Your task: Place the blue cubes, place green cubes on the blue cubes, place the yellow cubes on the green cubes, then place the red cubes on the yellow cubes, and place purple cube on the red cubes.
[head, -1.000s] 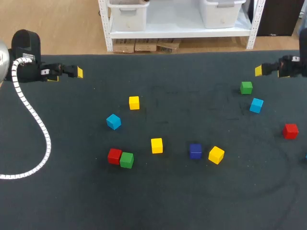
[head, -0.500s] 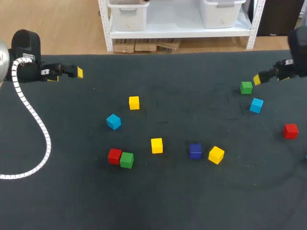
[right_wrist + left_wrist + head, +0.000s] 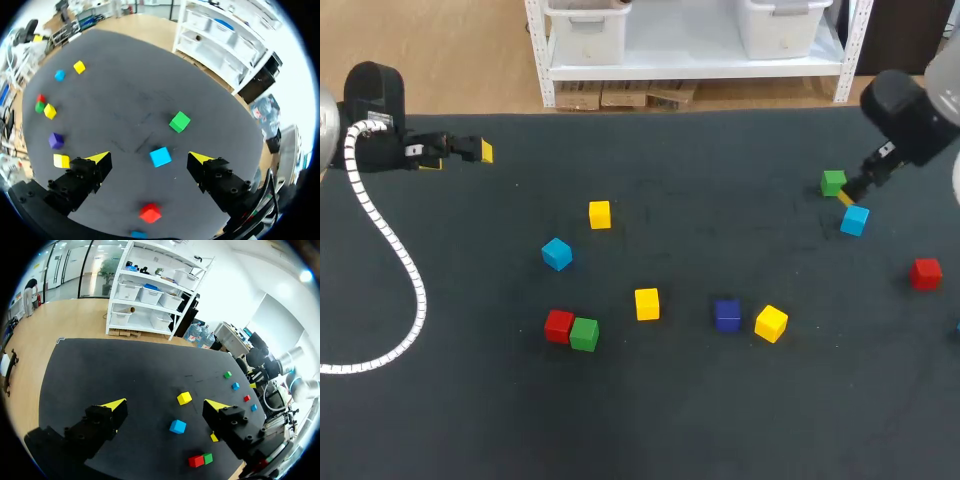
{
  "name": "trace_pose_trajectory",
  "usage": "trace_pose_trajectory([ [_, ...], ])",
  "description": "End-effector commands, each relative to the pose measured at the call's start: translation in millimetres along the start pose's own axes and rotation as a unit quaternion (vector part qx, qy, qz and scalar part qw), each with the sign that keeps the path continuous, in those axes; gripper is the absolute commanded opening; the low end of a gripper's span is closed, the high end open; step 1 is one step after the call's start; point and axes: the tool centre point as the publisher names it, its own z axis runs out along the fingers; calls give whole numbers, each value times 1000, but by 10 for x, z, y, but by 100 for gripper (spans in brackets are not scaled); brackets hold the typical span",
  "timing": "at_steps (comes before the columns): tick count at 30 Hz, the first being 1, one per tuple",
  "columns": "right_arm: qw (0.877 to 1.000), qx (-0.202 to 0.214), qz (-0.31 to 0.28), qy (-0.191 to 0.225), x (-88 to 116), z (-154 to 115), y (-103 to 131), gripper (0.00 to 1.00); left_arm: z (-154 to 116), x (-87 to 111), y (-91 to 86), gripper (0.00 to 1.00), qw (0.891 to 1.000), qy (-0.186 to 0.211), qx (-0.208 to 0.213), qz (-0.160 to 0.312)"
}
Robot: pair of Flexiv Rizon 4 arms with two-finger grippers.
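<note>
Right arm hung over the table's far right side. Its jaws were spread wide and held nothing. In the wrist view the light blue cube lay ahead of them, roughly in line with the gap and untouched. We read the step as picking that cube, since blue goes down first.

- The green cube sat near the blue one, so we'd keep the tips clear of it on the way down.
- The blue cube looked turned relative to the jaws. We'd rotate the wrist so the tips meet two flat faces, not corners.
- We'd centre over it, then close low on the sides.
- The red cube was well apart and no concern.

Left arm sat at the far left edge, with its jaws also wide and empty. The second light blue cube lay ahead of them, near a yellow cube.

The cubes looked like small solid blocks with crisp edges and plain matte colour, probably light and easy to knock. The table top was dark and matte, cloth-like we'd guess, so it should give decent friction.
</note>
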Motion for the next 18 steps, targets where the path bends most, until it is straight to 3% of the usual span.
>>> trace_pose_trajectory([
  [1,995,-76,-28,52,-165,243,-260,100,-3,12,24,100,1000,-3,6,1],
  [11,983,-117,-75,117,-51,434,-311,100,-3,12,24,100,1000,-3,6,1],
  [18,975,-120,-104,156,237,522,-203,100,-3,12,24,100,1000,-3,6,1],
])
